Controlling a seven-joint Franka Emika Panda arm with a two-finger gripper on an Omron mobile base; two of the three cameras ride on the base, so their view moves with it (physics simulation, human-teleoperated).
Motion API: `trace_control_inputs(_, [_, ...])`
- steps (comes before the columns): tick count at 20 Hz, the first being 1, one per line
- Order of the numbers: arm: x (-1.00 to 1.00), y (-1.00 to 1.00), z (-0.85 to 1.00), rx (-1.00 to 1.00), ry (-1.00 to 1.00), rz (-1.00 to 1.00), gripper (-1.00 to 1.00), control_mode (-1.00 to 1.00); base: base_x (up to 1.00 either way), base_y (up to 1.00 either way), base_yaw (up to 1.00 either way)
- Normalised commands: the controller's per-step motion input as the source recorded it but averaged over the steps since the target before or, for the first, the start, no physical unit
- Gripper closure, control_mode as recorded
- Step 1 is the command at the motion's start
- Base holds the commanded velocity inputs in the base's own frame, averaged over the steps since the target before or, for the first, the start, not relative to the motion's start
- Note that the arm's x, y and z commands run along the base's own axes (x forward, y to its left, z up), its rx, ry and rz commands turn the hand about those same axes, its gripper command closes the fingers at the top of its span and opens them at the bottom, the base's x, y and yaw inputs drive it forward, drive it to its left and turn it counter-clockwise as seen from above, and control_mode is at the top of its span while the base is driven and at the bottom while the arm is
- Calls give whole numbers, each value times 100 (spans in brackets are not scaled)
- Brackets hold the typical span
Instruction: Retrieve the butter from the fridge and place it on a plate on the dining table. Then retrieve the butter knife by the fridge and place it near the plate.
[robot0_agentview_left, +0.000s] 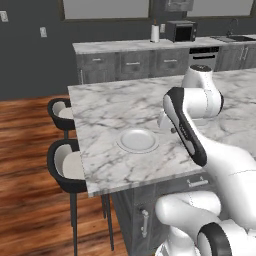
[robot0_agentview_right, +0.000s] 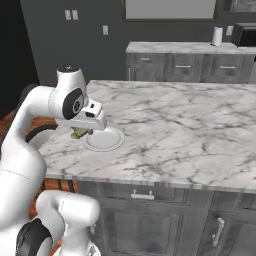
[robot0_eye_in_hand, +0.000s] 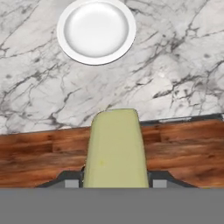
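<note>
The hand (robot0_agentview_right: 80, 133) is closed on the butter (robot0_eye_in_hand: 115, 148), the yellowish-green stick clamped between its two fingers. In the hand view the stick juts forward from the grip, with its far end out over the near edge of the dining table (robot0_eye_in_hand: 175, 78) and wood floor (robot0_eye_in_hand: 39, 157) under the rest of it. In the right base view the butter (robot0_agentview_right: 79, 133) hangs just beside the plate (robot0_agentview_right: 104, 139), at its left rim and above the tabletop, not yet over the dish.

A stick like this is likely light and fairly soft: a hard squeeze could dent it, and its surface may be greasy enough to slide in the grip, so a moderate hold across its narrow sides, near the middle of its length, looks the safest. It seems held nearer one end, which could let it droop or twist on release. It should be lowered close to the plate before the fingers part.

The plate (robot0_agentview_left: 138, 140) is shallow and white with a raised rim, lying flat near the corner of the veined marble top, and nothing lies in it. The marble looks smooth and hard, so a dropped stick could skid.

Two black stools (robot0_agentview_left: 65, 167) with pale seats stand at the table's left side. Beyond, a second marble counter (robot0_agentview_left: 125, 46) over grey cabinets carries a dark microwave (robot0_agentview_left: 180, 31) and a white paper roll (robot0_agentview_left: 155, 33), against a dark wall.
</note>
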Motion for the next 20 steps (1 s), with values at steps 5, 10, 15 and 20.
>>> trace_control_inputs(5, [88, -7, 0, 3, -4, -6, 100, -100, 0, 0, 0])
trace_control_inputs(10, [67, 0, 0, 0, 0, -2, 100, -100, 0, 0, 0])
trace_control_inputs(15, [73, 0, -7, 0, -1, 0, 100, -100, 0, 0, 0])
trace_control_inputs(20, [62, 0, -3, 0, 0, 0, 100, -100, 0, 0, 0])
